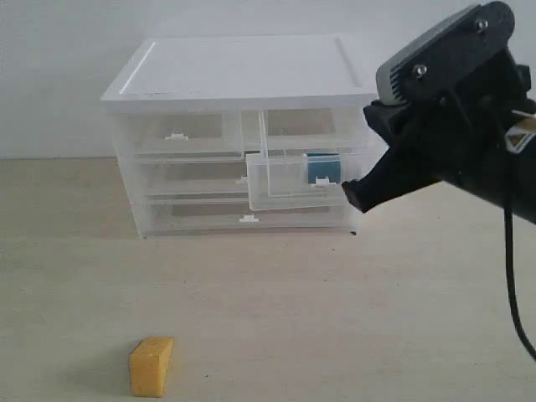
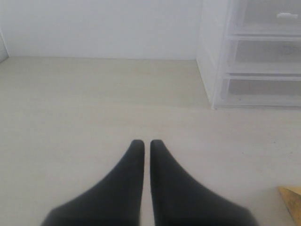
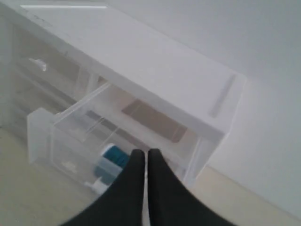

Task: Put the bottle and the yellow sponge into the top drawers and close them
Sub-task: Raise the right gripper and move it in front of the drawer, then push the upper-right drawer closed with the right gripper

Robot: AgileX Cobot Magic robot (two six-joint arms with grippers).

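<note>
Two claws were shown, each with its fingers drawn together and nothing held between them. The right gripper (image 1: 355,198) was seen in the exterior view at the right side of the white-roofed cabinet (image 1: 243,71), its tip just beside the front corner of the right top drawer (image 1: 280,180), which was pulled well out; whether the tip touched the drawer could not be told. The bottle (image 1: 322,167) was found lying inside that open drawer, at its front right end, with its teal label showing through the translucent wall. It lay near the right gripper but apart from it, with the drawer wall between the two. In the right wrist view the bottle was seen just past the closed fingertips (image 3: 137,157), down inside the drawer and not gripped. The left top drawer (image 1: 176,134) was pushed fully in, as were the two full-width drawers under it. The yellow sponge (image 1: 152,366) was left on the table (image 1: 335,318), well in front of the cabinet and toward its left side, untouched. The left gripper (image 2: 146,143) was held well above bare tabletop with the cabinet's lower drawers ahead of it and off to one side. Only a corner of the yellow sponge was caught at the edge of the left wrist view, clearly apart from the fingers.
</note>
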